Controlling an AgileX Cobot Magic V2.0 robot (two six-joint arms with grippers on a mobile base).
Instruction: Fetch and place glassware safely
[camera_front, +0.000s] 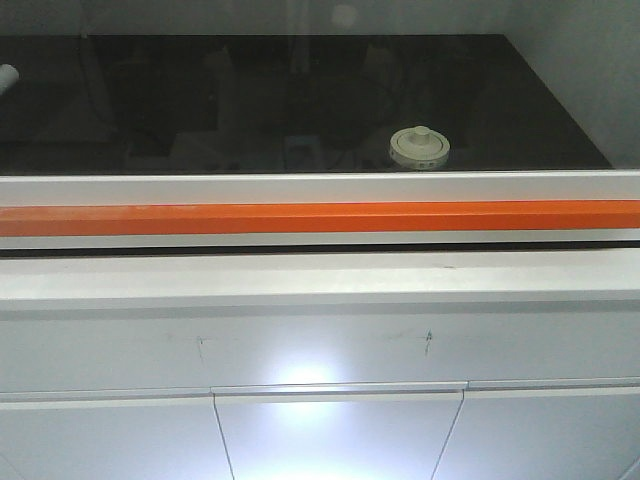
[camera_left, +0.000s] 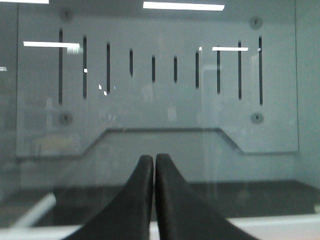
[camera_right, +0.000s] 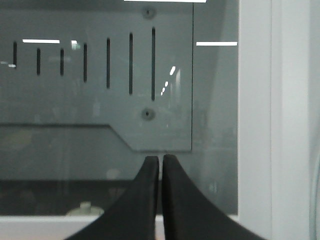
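The jar (camera_front: 419, 152) sits on the dark, glossy worktop (camera_front: 200, 100), right of the middle and close to its near edge, just behind the white sill (camera_front: 300, 188). It stands upright and alone. From the front mostly its top shows: a round off-white lid (camera_front: 408, 150) with a small knob (camera_front: 421, 132) in the centre and small dark marks on its rim. The body under the lid is low and hard to make out against the black surface.

Neither pair of fingers is anywhere near it. In the right wrist view the right gripper (camera_right: 160, 161) has its two black fingers clenched together with only a hairline between them and nothing held. There the jar (camera_right: 85, 208) peeks up over the sill, low and to the left of the fingertips and farther off than they are. The left gripper (camera_left: 154, 161) is likewise pressed closed and holds nothing; from that camera I cannot tell where the jar lies relative to it.

Behind the worktop stands a grey back panel (camera_left: 165, 105) with a row of vertical slots (camera_left: 153, 68), and bright bars of light reflect across it. A white upright frame (camera_right: 255, 120) borders the right side. On the near side of the sill an orange strip (camera_front: 300, 217) runs the full width, and below it is a white cabinet front (camera_front: 330, 350) with a glare spot on it. A small white object (camera_front: 6, 76) shows at the worktop's far left edge, too cut off to identify.
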